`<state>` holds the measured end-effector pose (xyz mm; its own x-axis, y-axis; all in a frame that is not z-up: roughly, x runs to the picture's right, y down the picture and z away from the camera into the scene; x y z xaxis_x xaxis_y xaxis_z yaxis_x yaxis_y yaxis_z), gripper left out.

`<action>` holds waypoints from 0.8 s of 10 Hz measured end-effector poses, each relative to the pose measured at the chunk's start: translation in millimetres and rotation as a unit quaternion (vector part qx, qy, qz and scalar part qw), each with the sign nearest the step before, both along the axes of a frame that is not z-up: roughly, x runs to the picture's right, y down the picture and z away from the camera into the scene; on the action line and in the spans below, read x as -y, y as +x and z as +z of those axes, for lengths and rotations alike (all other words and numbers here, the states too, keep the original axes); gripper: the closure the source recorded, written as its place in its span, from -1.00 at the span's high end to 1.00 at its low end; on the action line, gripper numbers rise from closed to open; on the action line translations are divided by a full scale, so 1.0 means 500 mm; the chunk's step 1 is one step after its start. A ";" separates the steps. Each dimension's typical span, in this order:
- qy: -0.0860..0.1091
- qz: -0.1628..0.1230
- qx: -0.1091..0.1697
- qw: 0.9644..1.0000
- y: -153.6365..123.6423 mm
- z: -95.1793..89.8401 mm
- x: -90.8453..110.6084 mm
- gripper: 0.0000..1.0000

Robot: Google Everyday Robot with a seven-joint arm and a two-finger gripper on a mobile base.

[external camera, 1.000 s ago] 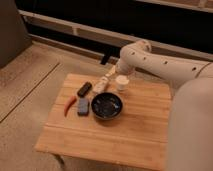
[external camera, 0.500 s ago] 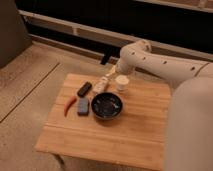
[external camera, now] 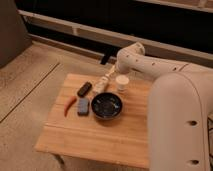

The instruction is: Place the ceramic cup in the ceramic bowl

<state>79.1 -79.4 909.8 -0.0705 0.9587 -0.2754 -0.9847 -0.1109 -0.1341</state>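
Note:
The small cream-white ceramic cup [external camera: 121, 82] stands upright on the wooden table [external camera: 125, 135], just behind and to the right of the ceramic bowl. The dark navy glossy ceramic bowl [external camera: 106, 106] sits near the table's middle, with nothing visible in it. My gripper [external camera: 113, 70] is at the end of the white arm that reaches in from the right. It hangs well above the table's back edge, just left of the cup and above it. It does not touch the cup.
A slim whitish bottle-like object [external camera: 102, 84] lies left of the cup, behind the bowl. A dark brown bar [external camera: 84, 89], a grey-blue block [external camera: 83, 106] and a red chili pepper [external camera: 70, 105] lie left of the bowl. My white body [external camera: 180, 125] fills the right side.

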 end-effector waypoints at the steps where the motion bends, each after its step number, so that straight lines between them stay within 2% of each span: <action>1: -0.009 0.003 0.004 1.000 -0.006 0.019 -0.012 0.30; 5: -0.048 0.001 0.009 0.999 -0.013 0.084 -0.053 0.26; 6: -0.062 0.000 0.010 0.998 -0.007 0.100 -0.069 0.03; 8: -0.075 0.000 0.013 0.997 -0.002 0.117 -0.082 -0.36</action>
